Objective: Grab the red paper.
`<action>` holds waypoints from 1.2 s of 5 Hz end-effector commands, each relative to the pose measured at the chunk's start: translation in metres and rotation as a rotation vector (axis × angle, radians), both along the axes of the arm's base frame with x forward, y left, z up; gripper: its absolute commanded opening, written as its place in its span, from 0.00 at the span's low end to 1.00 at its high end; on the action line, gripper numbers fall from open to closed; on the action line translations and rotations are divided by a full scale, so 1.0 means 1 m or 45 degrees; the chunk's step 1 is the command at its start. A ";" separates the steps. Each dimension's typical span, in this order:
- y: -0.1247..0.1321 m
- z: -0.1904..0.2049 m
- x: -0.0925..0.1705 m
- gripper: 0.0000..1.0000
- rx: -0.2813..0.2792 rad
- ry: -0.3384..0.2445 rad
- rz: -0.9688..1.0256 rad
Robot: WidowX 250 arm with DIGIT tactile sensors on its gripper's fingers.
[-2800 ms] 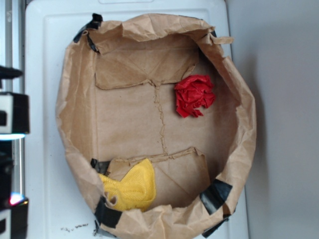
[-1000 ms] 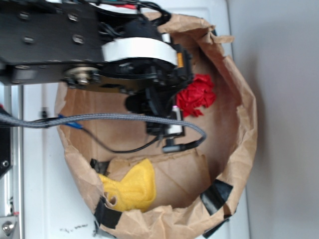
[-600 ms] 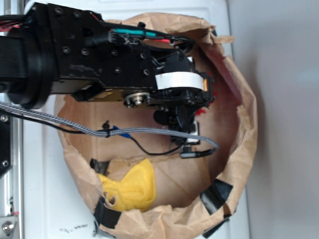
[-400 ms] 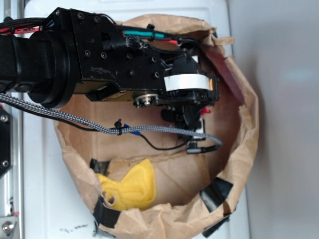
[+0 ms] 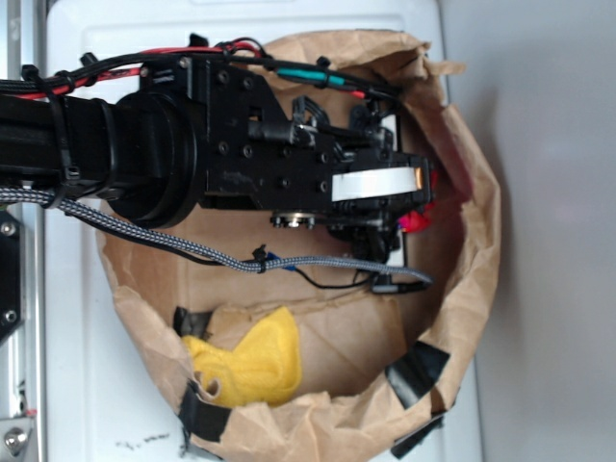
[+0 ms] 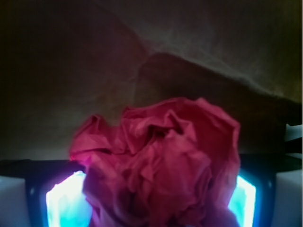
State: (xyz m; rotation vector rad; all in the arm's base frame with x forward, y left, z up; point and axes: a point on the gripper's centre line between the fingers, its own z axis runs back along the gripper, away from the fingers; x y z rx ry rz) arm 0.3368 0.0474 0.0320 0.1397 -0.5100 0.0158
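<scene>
Hand (image 6: 156,198) spread w/ red paper (image 6: 161,161) between fingers, inside brown bag (image 5: 472,279); yellow cloth (image 5: 252,364) also inside.

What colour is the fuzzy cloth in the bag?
Yellow cloth, best seen in the exterior view.

The black arm reaches in from the left, its wrist stretched level and pointing right. The claw (image 5: 416,207) at its tip faces down and is mostly hidden beneath the wrist. In the wrist view its two fingers (image 6: 66,198) stand apart, glowing blue-white at either lower corner.
</scene>
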 end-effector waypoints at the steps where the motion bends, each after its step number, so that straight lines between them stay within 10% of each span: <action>1: -0.010 0.019 -0.010 0.00 0.024 -0.114 -0.057; 4: -0.016 0.111 -0.055 0.00 -0.228 -0.048 -0.212; 6: -0.015 0.138 -0.077 0.00 -0.269 0.033 -0.334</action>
